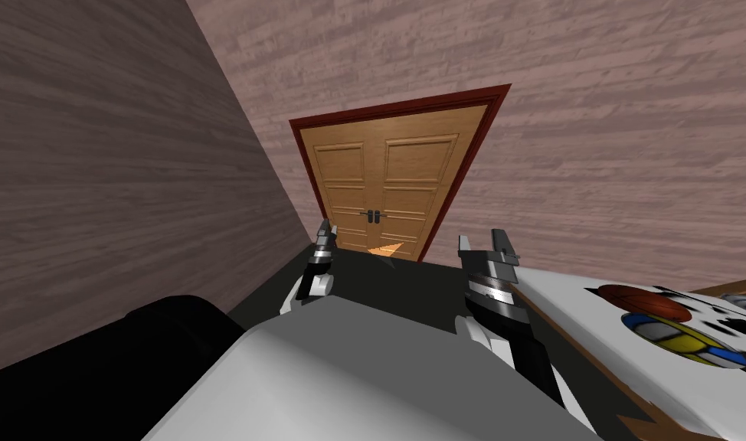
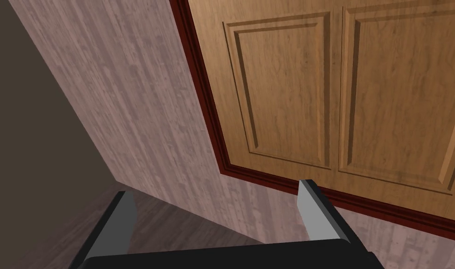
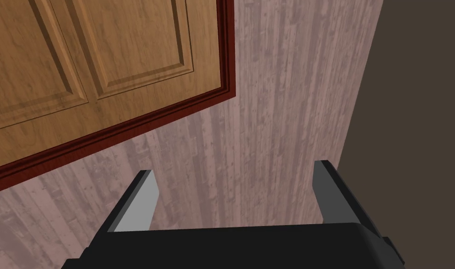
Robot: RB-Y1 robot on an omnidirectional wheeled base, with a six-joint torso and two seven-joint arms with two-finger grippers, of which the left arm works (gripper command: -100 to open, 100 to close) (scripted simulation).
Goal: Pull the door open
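A double door (image 1: 387, 184) of light brown panelled wood in a dark red frame (image 1: 299, 145) stands shut some way ahead in the head view. Two small dark lever handles (image 1: 374, 216) sit where the leaves meet. My left gripper (image 1: 325, 230) and right gripper (image 1: 486, 246) hang well short of the door, both open with nothing between their fingers. In the left wrist view the left gripper (image 2: 217, 215) faces the door panels (image 2: 287, 88) and frame. By the right gripper (image 3: 236, 196), the right wrist view has the door's upper corner (image 3: 105, 56).
Pinkish plank walls (image 1: 119, 191) close in on the left and behind the door. A white surface (image 1: 609, 321) at my right carries several balls (image 1: 655, 302). The floor before the door is dark (image 1: 394, 291), with a bright patch at the threshold.
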